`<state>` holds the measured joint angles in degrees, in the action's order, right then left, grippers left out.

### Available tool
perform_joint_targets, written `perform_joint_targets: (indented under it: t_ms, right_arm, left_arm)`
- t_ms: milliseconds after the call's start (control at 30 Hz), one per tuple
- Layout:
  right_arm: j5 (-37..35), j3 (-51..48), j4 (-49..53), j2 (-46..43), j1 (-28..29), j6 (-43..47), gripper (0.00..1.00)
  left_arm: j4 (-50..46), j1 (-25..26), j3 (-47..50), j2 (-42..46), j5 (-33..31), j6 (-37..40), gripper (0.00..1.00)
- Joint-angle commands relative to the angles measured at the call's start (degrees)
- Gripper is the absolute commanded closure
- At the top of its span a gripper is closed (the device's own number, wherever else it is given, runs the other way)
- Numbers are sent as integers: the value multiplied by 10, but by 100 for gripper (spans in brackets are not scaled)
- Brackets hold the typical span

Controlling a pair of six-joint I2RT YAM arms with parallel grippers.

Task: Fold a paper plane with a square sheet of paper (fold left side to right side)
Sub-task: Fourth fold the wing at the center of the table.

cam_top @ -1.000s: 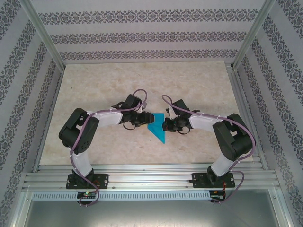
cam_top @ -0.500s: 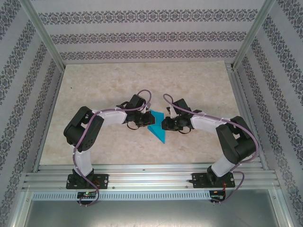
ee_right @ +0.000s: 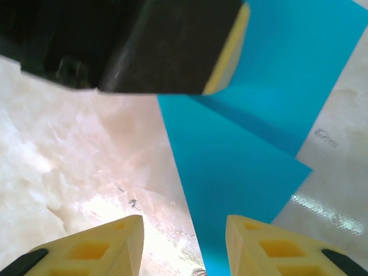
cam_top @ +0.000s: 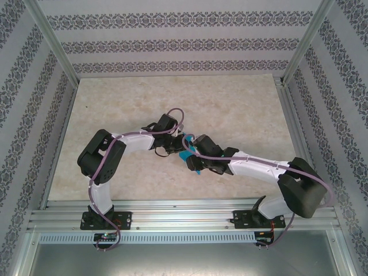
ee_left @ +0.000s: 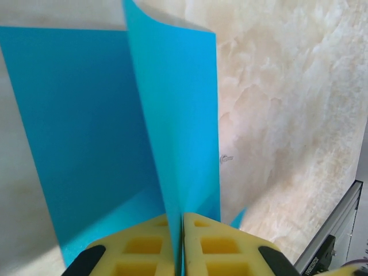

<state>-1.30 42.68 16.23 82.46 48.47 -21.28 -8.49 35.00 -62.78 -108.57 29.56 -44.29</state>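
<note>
"Count of things?"
"One square sheet of paper, two grippers; sheet at centre of top view, on table."
"Grips?"
"Left gripper clamped on raised flap, so nearer. Right gripper parted, holding nothing; sheet running from bottom centre toward upper right of its frame."

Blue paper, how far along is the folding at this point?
Done: the paper already lies in overlapping folded layers. In hand: the left gripper is shut on one flap, lifting it off the table; the right gripper hangs open over the flat part. Left: laying that flap across and creasing it flat.
</note>
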Motion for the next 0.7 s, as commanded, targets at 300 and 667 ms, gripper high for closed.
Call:
perform_joint_targets:
  t_ms: [300,667]
  right_arm:
    - [-161,53,15,112,58,38,59]
    - [-191,52,26,116,55,33,74]
  left_arm:
    - [-20,6,-24,2,8,-7,88]
    - [-39,5,-32,5,2,6,84]
